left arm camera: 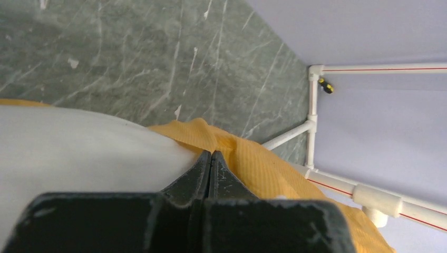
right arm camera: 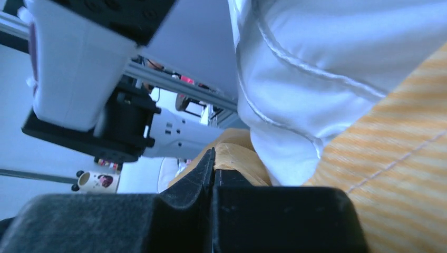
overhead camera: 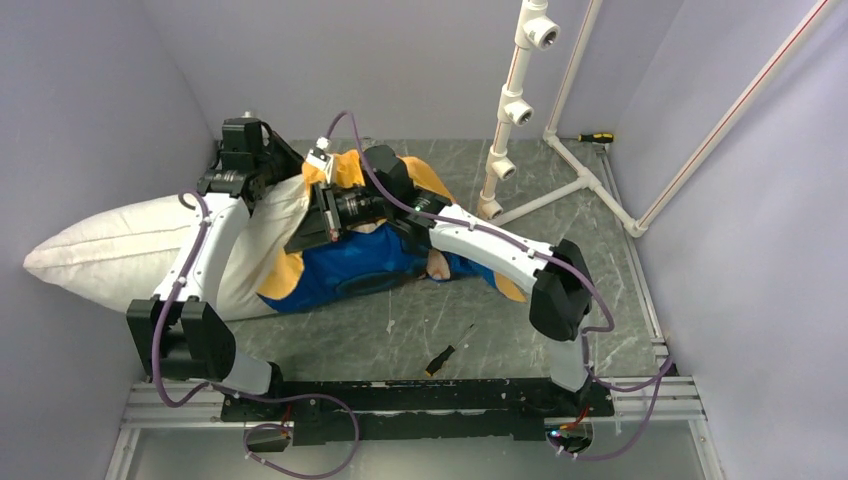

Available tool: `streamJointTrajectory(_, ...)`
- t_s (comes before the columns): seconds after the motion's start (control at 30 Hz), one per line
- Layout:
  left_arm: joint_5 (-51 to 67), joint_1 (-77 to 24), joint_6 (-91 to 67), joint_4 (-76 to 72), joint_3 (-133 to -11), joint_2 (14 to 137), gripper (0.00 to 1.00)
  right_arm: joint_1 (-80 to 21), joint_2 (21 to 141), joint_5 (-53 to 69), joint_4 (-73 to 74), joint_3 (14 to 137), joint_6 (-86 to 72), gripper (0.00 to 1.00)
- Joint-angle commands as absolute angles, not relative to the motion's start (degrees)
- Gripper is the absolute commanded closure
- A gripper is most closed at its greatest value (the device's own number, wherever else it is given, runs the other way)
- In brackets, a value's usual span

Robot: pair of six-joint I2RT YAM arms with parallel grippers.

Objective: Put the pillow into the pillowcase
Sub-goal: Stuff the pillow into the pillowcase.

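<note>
The plump white pillow (overhead camera: 110,245) lies at the left, with its right end inside the mouth of the blue and orange pillowcase (overhead camera: 370,265) at the table's middle. My left gripper (overhead camera: 312,172) is at the far side of the mouth. In the left wrist view it (left arm camera: 211,153) is shut on the orange hem of the pillowcase (left arm camera: 263,163), right against the pillow (left arm camera: 79,153). My right gripper (overhead camera: 300,238) is at the near side of the mouth. In the right wrist view it (right arm camera: 213,153) is shut on a fold of the orange pillowcase (right arm camera: 400,179), under the pillow (right arm camera: 327,68).
A white pipe frame (overhead camera: 520,110) stands at the back right, with a yellow-handled screwdriver (overhead camera: 597,137) beside it. A small black-handled screwdriver (overhead camera: 440,358) lies near the front rail. Lilac walls close in left, right and behind.
</note>
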State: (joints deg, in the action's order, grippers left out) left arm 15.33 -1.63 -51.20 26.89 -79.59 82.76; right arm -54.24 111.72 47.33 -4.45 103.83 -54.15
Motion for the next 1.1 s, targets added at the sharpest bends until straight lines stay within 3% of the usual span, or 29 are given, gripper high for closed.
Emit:
streamJointTrajectory(0.0, 11.2, -2.2, -49.8, 27.4, -80.6, 81.2, 1.00, -49.8, 104.3, 49.1, -10.3, 99.1, -54.1, 1.00)
streamJointTrajectory(0.1, 9.8, -2.2, -46.0, 30.2, -82.7, 80.9, 1.00, -46.7, 103.5, 48.9, -10.3, 94.8, -56.4, 1.00)
streamJointTrajectory(0.13, 9.9, -2.3, -44.1, 31.7, -84.1, 81.0, 0.96, -46.0, 103.5, 48.9, -9.6, 94.2, -56.6, 1.00)
streamJointTrajectory(0.23, 9.3, -2.3, -37.0, 40.4, -91.8, 81.9, 0.50, -44.4, 103.6, 48.9, -7.3, 94.6, -56.4, 1.00)
streamJointTrajectory(0.3, 6.4, -2.3, -32.4, 47.3, -97.4, 82.4, 0.33, -43.6, 104.1, 48.6, -4.4, 96.5, -55.0, 1.00)
streamJointTrajectory(0.33, 4.7, -2.4, -30.0, 50.4, -99.9, 82.5, 0.15, -43.3, 104.5, 48.6, -3.1, 97.5, -54.7, 1.00)
streamJointTrajectory(0.37, 1.7, -2.3, -27.7, 53.3, -102.2, 82.3, 0.02, -42.8, 104.8, 48.9, -2.7, 98.0, -54.9, 1.00)
streamJointTrajectory(0.4, 0.4, -2.3, -24.6, 55.4, -104.2, 81.8, 0.01, -42.4, 105.3, 49.4, -3.3, 98.1, -55.5, 1.00)
streamJointTrajectory(0.5, 0.8, -2.3, -15.2, 58.9, -107.7, 80.0, 0.01, -41.1, 106.2, 50.2, -4.0, 98.9, -57.3, 1.00)
streamJointTrajectory(0.63, 10.5, -2.4, -4.1, 66.4, -109.8, 79.3, 0.00, -39.9, 107.2, 50.9, -1.9, 101.0, -56.8, 1.00)
streamJointTrajectory(0.9, 14.9, -2.5, -3.5, 64.8, -92.2, 77.9, 0.04, -38.7, 109.0, 54.3, -2.6, 105.2, -57.4, 1.00)
streamJointTrajectory(0.97, 18.3, -2.6, -2.8, 62.8, -90.4, 80.0, 0.23, -38.7, 110.0, 56.2, -4.4, 107.3, -58.7, 1.00)
streamJointTrajectory(1.07, 23.8, -3.7, -3.7, 57.0, -89.1, 81.4, 0.69, -38.8, 112.2, 58.8, -8.0, 111.1, -62.0, 1.00)
